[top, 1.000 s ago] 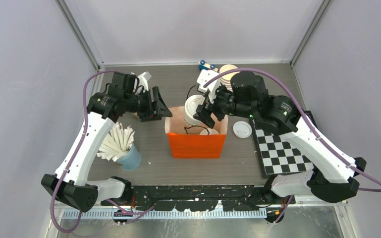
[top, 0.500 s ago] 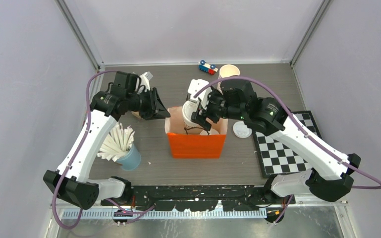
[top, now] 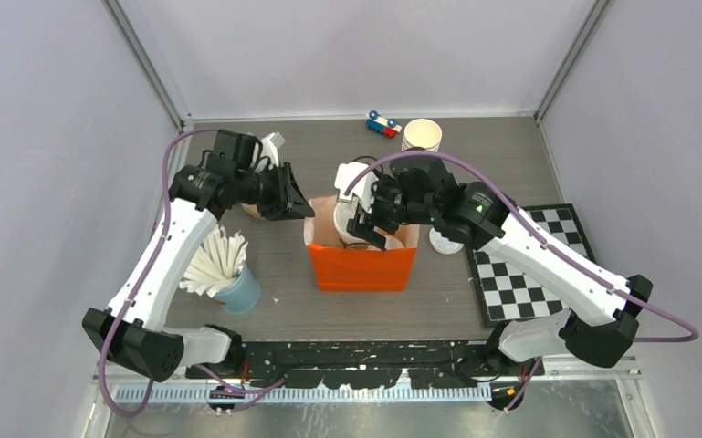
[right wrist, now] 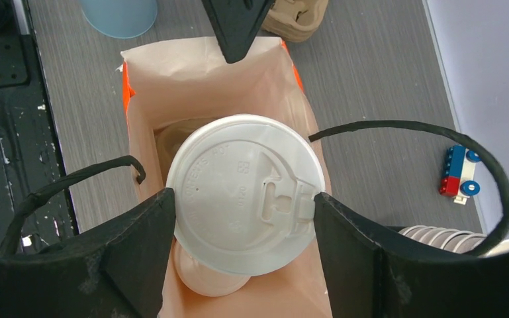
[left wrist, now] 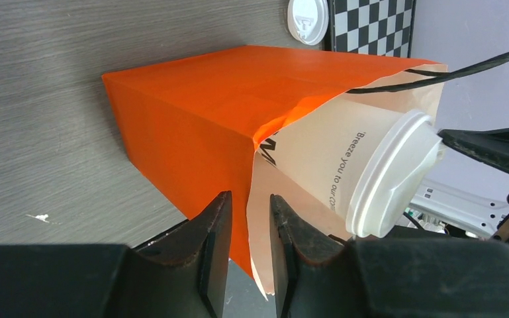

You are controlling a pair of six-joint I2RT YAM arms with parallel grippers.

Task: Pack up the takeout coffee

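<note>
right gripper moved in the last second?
Yes. The right gripper, shut on the lidded cup, moved down, lowering it into the bag.

A: Top cam?
B: Fixed, high behind near edge of grey wood-grain table [top: 511,151], looks down on all of it, far off.
A: Wrist cams?
B: L: low, side-on, close to orange paper bag [left wrist: 185,112]. R: at a slant down into it. All 3 share bag + white lidded paper cup [right wrist: 238,192].
</note>
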